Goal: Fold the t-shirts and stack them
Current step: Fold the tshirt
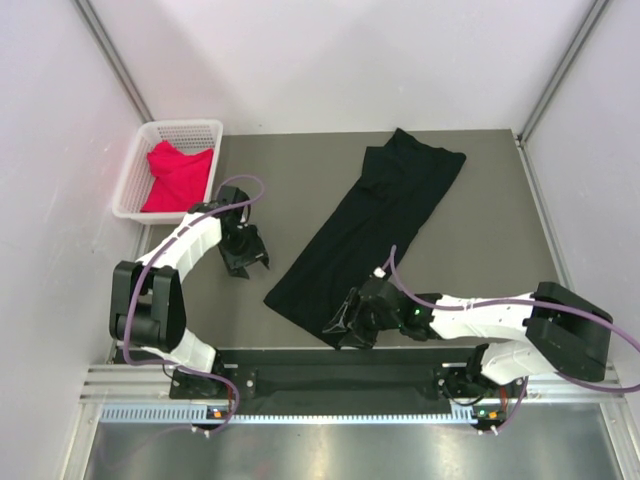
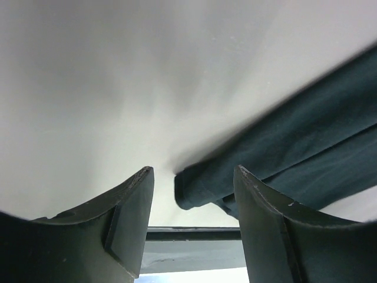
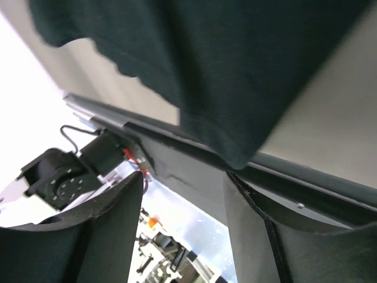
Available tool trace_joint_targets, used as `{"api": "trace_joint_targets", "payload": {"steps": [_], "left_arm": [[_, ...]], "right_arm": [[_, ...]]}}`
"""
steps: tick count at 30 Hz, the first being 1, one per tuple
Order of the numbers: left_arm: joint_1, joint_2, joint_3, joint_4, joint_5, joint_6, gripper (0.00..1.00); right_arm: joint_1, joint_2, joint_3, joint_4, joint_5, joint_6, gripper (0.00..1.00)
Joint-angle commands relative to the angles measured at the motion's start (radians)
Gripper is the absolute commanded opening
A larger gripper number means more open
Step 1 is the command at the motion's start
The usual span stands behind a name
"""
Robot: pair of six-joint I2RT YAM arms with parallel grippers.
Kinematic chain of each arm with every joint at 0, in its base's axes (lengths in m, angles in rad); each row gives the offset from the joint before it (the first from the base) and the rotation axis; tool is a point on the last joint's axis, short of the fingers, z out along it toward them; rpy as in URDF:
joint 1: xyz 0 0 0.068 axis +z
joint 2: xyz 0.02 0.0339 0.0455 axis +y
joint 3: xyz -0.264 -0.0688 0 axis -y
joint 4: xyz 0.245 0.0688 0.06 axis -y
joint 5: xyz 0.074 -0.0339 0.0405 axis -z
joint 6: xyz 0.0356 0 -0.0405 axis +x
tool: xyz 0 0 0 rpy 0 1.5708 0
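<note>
The black t-shirt (image 1: 375,225) lies folded into a long strip, running diagonally from the back centre to the front middle of the table. The red-pink t-shirt (image 1: 177,175) sits crumpled in the white basket (image 1: 133,180). My left gripper (image 1: 247,262) is open, just left of the strip's near-left corner; that corner (image 2: 194,191) shows between its fingers in the left wrist view. My right gripper (image 1: 345,325) is open at the strip's near end, above the hem (image 3: 235,141) by the table's front edge.
The white lattice basket stands at the back left corner. A black rail (image 1: 340,378) runs along the table's near edge between the arm bases. White walls enclose the table on three sides.
</note>
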Motion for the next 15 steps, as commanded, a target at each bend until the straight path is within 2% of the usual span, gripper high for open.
{"api": "trace_joint_targets", "payload": {"steps": [1, 15], "left_arm": [[0.004, -0.036, 0.008, -0.04, -0.046, -0.012, 0.62], [0.004, -0.044, 0.02, -0.049, -0.024, -0.012, 0.61]], "right_arm": [[0.027, -0.01, 0.016, -0.072, 0.04, 0.041, 0.57], [0.036, 0.054, -0.039, 0.003, 0.06, 0.139, 0.55]]}}
